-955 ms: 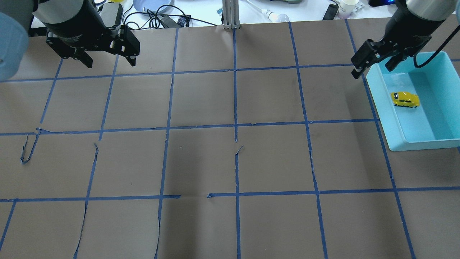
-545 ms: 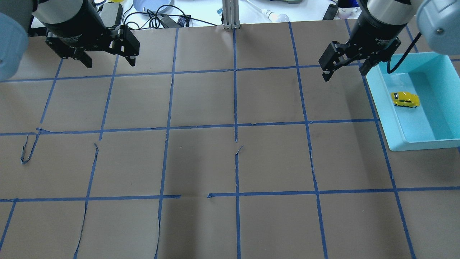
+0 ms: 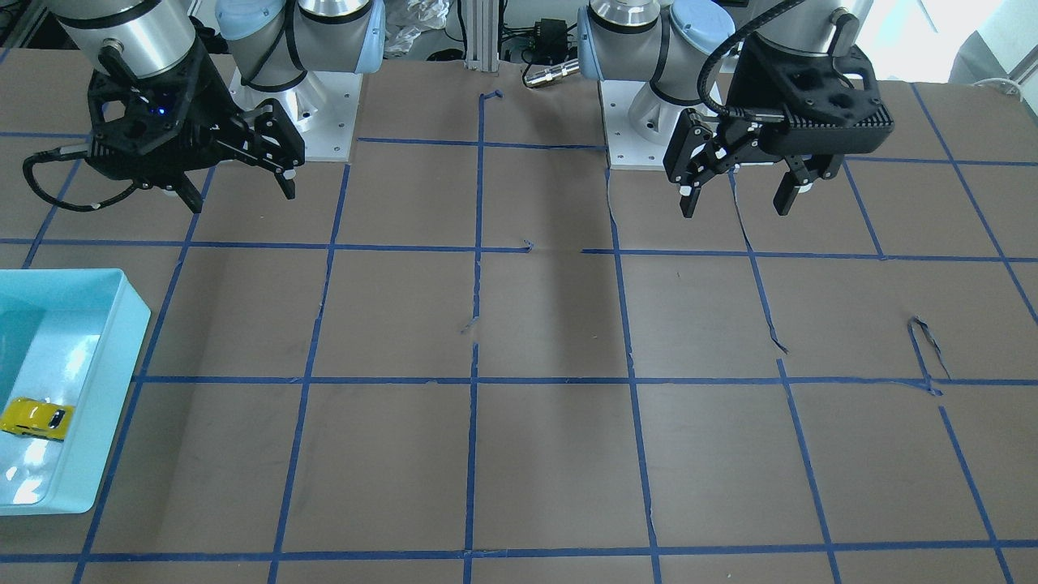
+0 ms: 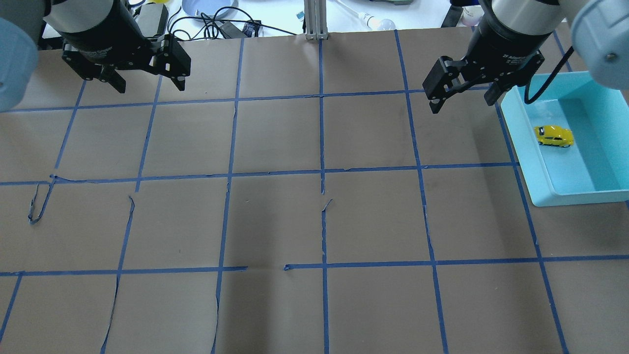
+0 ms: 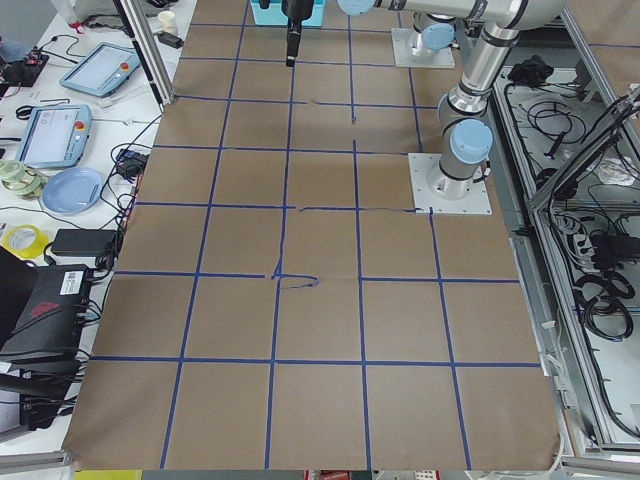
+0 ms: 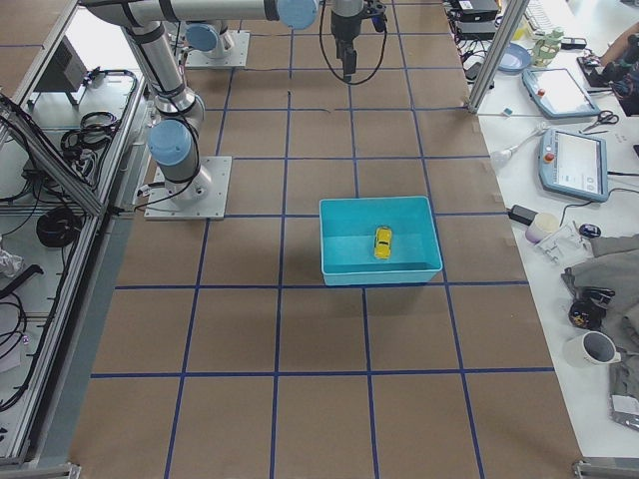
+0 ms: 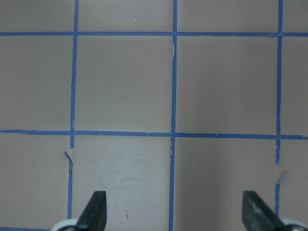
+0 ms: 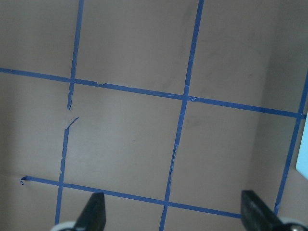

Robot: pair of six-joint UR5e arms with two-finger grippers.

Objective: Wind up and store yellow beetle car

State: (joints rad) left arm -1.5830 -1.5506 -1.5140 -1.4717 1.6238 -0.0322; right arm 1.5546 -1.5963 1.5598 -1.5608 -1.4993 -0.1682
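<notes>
The left claw hangs released above the table, its fingers spread wide over brown paper. Its wrist view shows only two dark fingertips poking up from the bottom edge (the rest of the claw is cut off), with blue tape lines crossing the paper ahead of them. In the front view the same claw appears on the right, and its arm is cropped at the top edge.

The right claw is released too, with its fingers parted and gripping nothing. From overhead, its outer finger sits just beside the corner of the bin, and that view does not show how high it is above the rim. The front view shows this claw well apart from the bin. Its wrist camera catches only a pale sliver of the bin at the right edge, and the car lies outside that view.

To the right of the right claw, well apart from its fingers, the car sits on the bin floor. It is a small yellow shape with dark windows, too small to make out finer detail. The frame edges crop the bin overhead and in front. Only the right side view shows the bin and the car whole.
</notes>
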